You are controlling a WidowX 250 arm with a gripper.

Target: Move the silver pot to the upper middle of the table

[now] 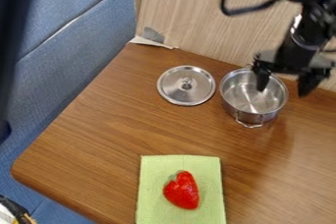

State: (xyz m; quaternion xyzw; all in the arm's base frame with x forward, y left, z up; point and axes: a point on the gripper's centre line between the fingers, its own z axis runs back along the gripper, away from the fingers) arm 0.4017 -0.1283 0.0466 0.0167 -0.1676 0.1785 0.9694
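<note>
The black gripper hangs open over the right side of the silver pot, at the upper right of the table. One finger is over or inside the pot's opening, and the other is beyond its right rim, so the rim lies between them. The pot stands upright and looks empty, with a wire handle on its near side.
A silver lid lies just left of the pot. Nearer the front, a red strawberry rests on a green cloth. A wood-grain wall rises behind the table.
</note>
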